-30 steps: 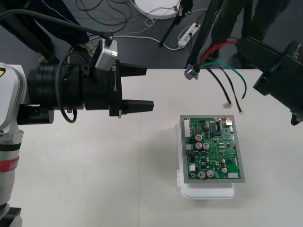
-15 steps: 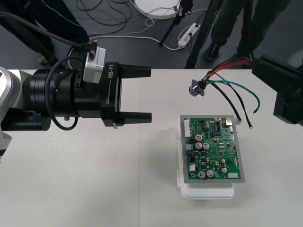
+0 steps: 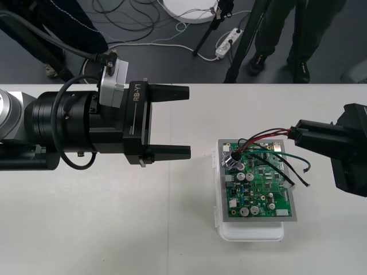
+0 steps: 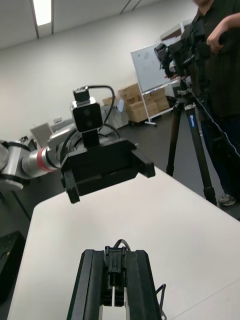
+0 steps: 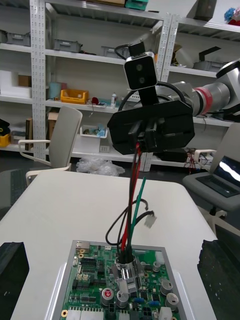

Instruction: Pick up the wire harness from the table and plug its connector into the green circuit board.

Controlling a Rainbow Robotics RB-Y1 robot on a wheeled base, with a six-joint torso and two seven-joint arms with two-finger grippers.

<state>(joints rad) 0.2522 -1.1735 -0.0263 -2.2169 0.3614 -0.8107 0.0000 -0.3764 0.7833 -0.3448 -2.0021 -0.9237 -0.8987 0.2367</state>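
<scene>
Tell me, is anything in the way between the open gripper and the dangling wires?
Nothing visible. Only bare table lies between the open left gripper and the harness, whose metal socket dangles over the green board. The right gripper is shut on its plug.

Location: robotics lab or workshop. It is indicated by metal shelving (image 5: 35,60) stocked with parts bins (image 5: 73,95), a whiteboard (image 4: 149,65), stacked cardboard boxes (image 4: 131,107), a camera tripod (image 4: 200,150), loose cables (image 3: 129,11) and a power strip (image 3: 228,40) laid on dark floor (image 3: 172,57), and a plain light work table (image 3: 86,229).
</scene>
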